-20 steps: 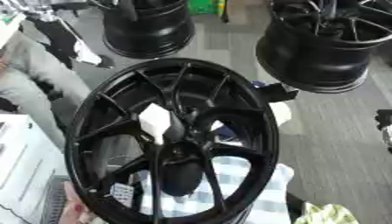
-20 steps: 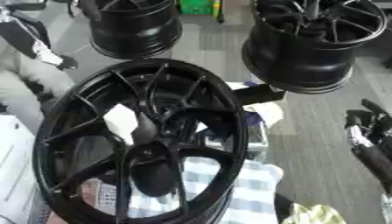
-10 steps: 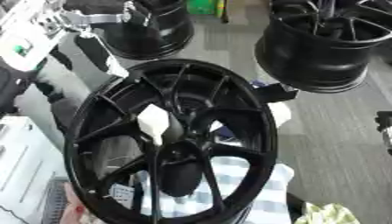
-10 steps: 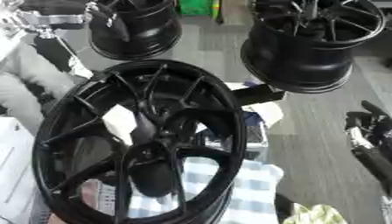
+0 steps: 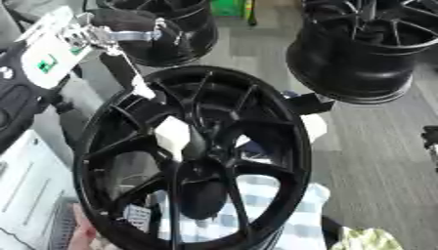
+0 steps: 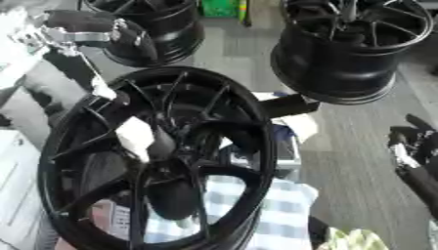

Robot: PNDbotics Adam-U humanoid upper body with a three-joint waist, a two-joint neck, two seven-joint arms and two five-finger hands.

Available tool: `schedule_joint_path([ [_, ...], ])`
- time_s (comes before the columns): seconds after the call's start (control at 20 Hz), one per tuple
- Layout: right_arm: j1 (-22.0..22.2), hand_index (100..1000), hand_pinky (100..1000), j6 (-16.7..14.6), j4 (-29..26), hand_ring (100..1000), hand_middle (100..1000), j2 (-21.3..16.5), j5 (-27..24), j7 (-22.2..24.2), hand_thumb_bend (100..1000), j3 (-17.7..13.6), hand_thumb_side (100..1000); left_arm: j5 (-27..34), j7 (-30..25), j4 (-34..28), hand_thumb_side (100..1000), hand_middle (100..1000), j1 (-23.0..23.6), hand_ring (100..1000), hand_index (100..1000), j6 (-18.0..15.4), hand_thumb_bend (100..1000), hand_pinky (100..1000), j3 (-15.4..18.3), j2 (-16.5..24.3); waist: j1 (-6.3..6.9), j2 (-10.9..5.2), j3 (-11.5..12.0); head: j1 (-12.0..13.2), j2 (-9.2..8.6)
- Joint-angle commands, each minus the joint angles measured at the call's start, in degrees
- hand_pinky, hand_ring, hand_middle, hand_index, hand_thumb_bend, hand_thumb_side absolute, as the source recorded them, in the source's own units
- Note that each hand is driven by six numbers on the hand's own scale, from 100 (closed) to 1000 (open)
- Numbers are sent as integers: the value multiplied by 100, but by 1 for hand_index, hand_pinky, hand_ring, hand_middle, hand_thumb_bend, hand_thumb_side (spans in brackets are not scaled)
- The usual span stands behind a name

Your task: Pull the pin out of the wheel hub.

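Two black rims stand on the grey floor, one upper left, one upper right. A checked cloth, perhaps a towel, lies at lower centre.

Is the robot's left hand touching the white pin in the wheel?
Apart. In the left eye view the left hand is up at the top left, while the white pin sits at the wheel hub, with black spokes showing between them.

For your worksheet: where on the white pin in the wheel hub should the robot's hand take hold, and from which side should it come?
Grip the pin by its white head, the part standing farthest out of the hub. Come from the open front face, probably with the left hand above it; spokes crowd the sides.
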Motion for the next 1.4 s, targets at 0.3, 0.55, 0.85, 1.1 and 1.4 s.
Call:
schedule_joint_path([
  [0.3, -48, 936, 806, 1, -38, 806, 735, -178, 2, 6, 100, -39, 466, 233, -1756, -374, 335, 781, 160, 775, 852, -1904, 624, 806, -170, 684, 36, -93, 24, 10, 28],
  [0.55, -56, 936, 806, -1, -36, 806, 735, -189, 6, 9, 100, -36, 466, 242, -1756, -667, 333, 782, 399, 776, 856, -1900, 625, 810, -343, 924, 51, -89, 34, 14, 28],
  [0.85, -76, 936, 806, -1, -36, 806, 735, -171, 3, 24, 100, -24, 468, 183, -1756, -516, 332, 772, 507, 770, 848, -1857, 607, 810, -480, 750, 29, -75, 15, 67, 28],
  [1.1, -87, 936, 807, -2, -37, 805, 735, -147, -6, 24, 100, -26, 467, 90, -1756, -332, 329, 770, 520, 768, 846, -1862, 595, 811, -480, 445, 0, -53, -9, 118, 28],
  [1.4, -90, 936, 806, -1, -38, 805, 734, -131, -11, 26, 100, -27, 467, 78, -1756, -213, 331, 766, 521, 762, 842, -1834, 586, 810, -437, 215, -10, -32, -23, 126, 28],
])
